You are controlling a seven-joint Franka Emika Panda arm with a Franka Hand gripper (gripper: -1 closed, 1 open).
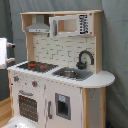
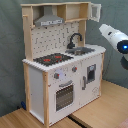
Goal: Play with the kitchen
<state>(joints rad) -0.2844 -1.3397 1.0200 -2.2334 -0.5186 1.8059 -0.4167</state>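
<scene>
One arm (image 2: pixel 116 39) hangs at the second exterior view's right, apart from the kitchen (image 2: pixel 62 75) standing on the wooden table (image 2: pixel 102 112); approach is judged barely begun, reaching hob (image 2: pixel 52 59) or sink (image 2: pixel 82 50) comes next, end effector is open and empty.

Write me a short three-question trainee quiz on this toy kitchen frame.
1. True or false: in both exterior views the faucet stands at the sink of the toy kitchen.
2. In the second exterior view, the robot arm is at which side? A) the second exterior view's left B) the second exterior view's right
3. Fill in: the rings on the hob are ____.

Key: 1 true; 2 B; 3 red.
</scene>
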